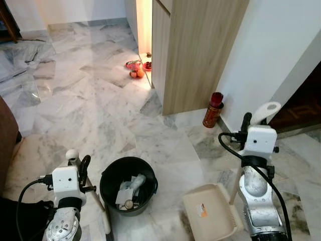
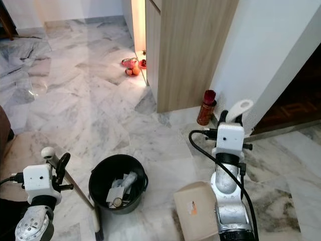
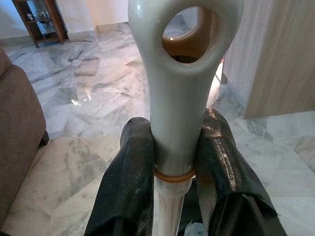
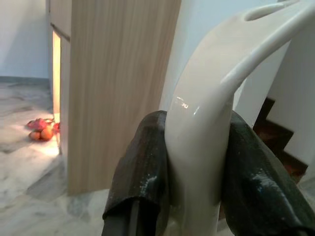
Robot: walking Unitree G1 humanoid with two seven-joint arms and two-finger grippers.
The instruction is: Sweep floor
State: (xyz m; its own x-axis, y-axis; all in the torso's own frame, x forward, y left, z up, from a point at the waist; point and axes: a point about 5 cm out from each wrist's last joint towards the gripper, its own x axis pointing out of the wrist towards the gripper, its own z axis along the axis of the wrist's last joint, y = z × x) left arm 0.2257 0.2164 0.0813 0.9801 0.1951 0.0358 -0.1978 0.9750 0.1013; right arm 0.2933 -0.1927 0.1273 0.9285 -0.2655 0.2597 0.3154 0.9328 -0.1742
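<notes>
- My left gripper [image 3: 174, 162] is low on my left side. Its two black fingers [image 3: 129, 182] are squeezed tight around the top of the broom handle [image 3: 179, 98], just under the round hole at its end.
- The broom handle slants down from my left gripper to the floor [image 1: 90, 110], beside the black bucket [image 1: 111, 176].
- My right gripper [image 4: 197, 162] is up on my right side. Its black fingers [image 4: 142, 167] are pressed on both sides of the cream dustpan handle [image 4: 206, 123], so it is held tight.
- The dustpan [image 1: 210, 211] sits low on the floor in front of me, between the bucket and my right arm. There is a small orange sticker on it.
- The black bucket is on the floor between my two arms. It has crumpled paper and other bits of rubbish in it.
- The floor is shiny grey and white marble.
- A red bottle [image 1: 213, 109] stands on the floor by the white wall, next to the wooden cabinet [image 1: 193, 50].
- Some round orange and red things [image 1: 136, 69] lie on the floor farther away, in the light beside the cabinet. I cannot tell just what they are.
</notes>
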